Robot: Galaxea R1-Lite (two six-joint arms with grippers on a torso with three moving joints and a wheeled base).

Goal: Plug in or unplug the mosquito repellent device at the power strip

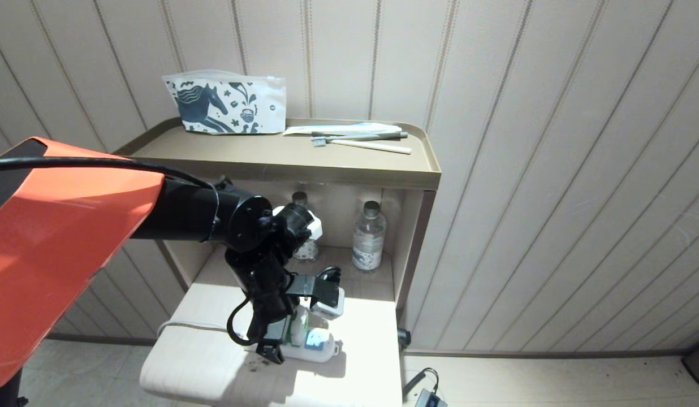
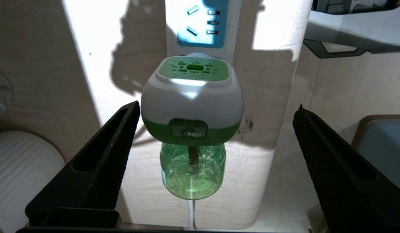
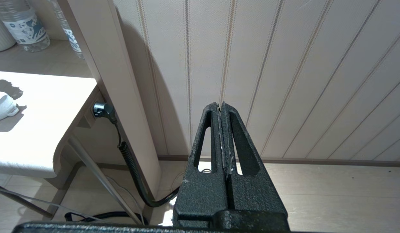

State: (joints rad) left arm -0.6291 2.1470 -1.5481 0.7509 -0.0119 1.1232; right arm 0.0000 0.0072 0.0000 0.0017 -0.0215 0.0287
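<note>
- Head view: our left gripper [image 1: 290, 333] hangs low over the pale table [image 1: 361, 362], right above the power strip [image 1: 321, 347], which lies flat near the table's front edge. The mosquito repellent device [image 1: 297, 330] shows only as a green sliver behind the gripper. Behind, two water bottles [image 1: 368, 237] stand in the open shelf, and a horse-print pouch [image 1: 225, 104] and toothbrushes [image 1: 358, 135] lie on top.
- Left wrist view: we see the left gripper [image 2: 216, 142] spread wide, one finger on each side of the mosquito repellent device [image 2: 192, 106], holding nothing. The device sits on the power strip [image 2: 203, 29], just beside a free blue socket face.
- Right wrist view: our right gripper [image 3: 221, 111] is parked beside the table, its fingers pressed together and empty, facing the panelled wall [image 3: 284, 64].
</note>
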